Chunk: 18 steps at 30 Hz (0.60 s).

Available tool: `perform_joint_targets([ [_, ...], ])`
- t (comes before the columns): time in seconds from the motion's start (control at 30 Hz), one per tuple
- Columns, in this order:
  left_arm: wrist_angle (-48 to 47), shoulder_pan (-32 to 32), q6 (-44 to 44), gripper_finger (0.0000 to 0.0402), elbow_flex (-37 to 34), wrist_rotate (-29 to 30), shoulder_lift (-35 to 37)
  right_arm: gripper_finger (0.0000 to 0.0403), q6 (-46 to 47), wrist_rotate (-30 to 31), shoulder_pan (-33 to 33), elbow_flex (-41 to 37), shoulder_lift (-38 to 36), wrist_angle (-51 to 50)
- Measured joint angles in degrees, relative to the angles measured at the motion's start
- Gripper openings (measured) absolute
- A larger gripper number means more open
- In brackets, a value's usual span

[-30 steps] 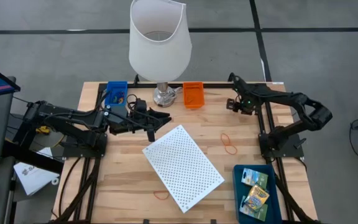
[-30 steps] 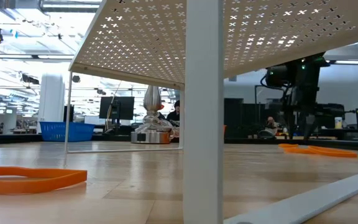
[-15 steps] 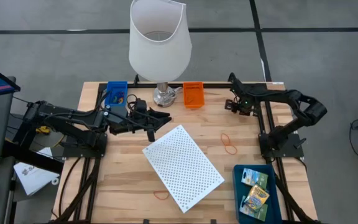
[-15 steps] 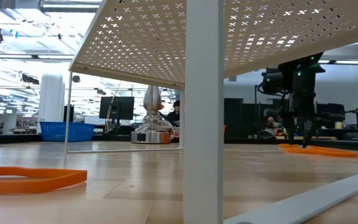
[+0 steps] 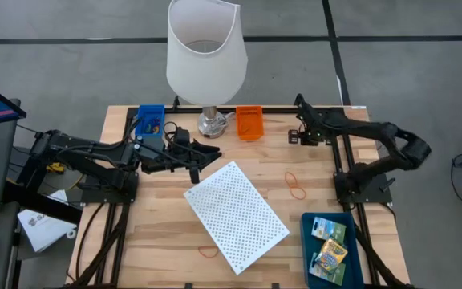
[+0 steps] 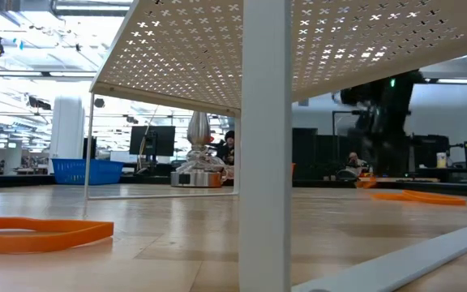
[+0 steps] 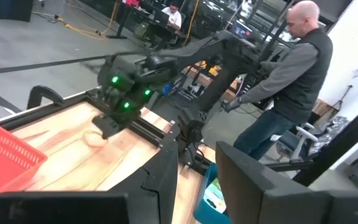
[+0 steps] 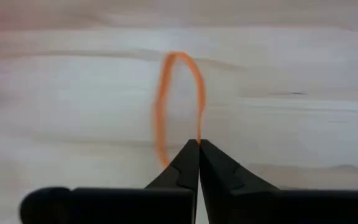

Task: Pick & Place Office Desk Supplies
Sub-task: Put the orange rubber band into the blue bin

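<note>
Right pincer (image 8: 198, 144) is clenched on an orange rubber band (image 8: 178, 102); better lift slowly, so it does not slip.

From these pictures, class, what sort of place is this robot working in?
Probably a robotics lab or open workshop: two arms are mounted at a wooden table on a bare grey floor, and behind it stand monitors, desks and a person watching.

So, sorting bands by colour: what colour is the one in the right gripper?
Orange rubber band, clearest in the right wrist view.
</note>
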<state>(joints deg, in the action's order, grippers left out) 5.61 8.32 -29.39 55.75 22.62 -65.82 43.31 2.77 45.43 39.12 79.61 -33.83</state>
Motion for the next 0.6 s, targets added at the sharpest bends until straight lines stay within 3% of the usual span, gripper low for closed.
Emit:
perform_joint_targets([
  [0.2, 0.0, 0.0, 0.0, 0.0104, 0.0, 0.0, 0.0, 0.0001, 3.5, -0.1, -7.5, 2.4, -12.7, 4.6],
  [0.3, -0.2, 0.0, 0.0, 0.0104, 0.0, 0.0, 0.0, 0.0001, 4.5, -1.3, -9.1, 3.9, -15.4, 10.1],
  [0.4, -0.3, 0.6, 0.2, 0.0104, 0.0, 0.0, 0.0, 0.0001, 3.8, -4.1, -9.3, 6.0, -13.8, 13.7],
  [0.5, -0.3, 1.0, 0.3, 0.0104, 0.0, 0.0, 0.0, 0.0001, 2.9, -8.3, -8.6, 8.8, -8.1, 16.9],
  [0.6, -0.4, 1.6, 0.4, 0.0104, 0.0, 0.0, 0.0, 0.0000, 0.6, -8.8, -8.3, 14.1, -0.2, 18.2],
])
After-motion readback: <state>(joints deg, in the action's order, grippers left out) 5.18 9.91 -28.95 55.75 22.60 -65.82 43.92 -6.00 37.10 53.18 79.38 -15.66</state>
